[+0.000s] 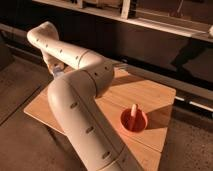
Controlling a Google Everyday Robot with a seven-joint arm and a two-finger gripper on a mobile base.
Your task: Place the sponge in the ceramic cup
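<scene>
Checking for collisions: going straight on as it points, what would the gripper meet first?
Probably the wooden table: the gripper, mostly hidden behind the arm at the table's far-left edge, seems to point down. Depth is unclear.

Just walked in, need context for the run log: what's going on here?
The robot's white arm is folded over a wooden table. Its gripper is at the table's far left edge, mostly hidden behind the arm. A bluish bit shows there, but I can't tell if it is the sponge. The orange-red cup sits near the table's right front, well apart from the gripper, with a pale stick standing in it. No sponge is visible in the cup.
</scene>
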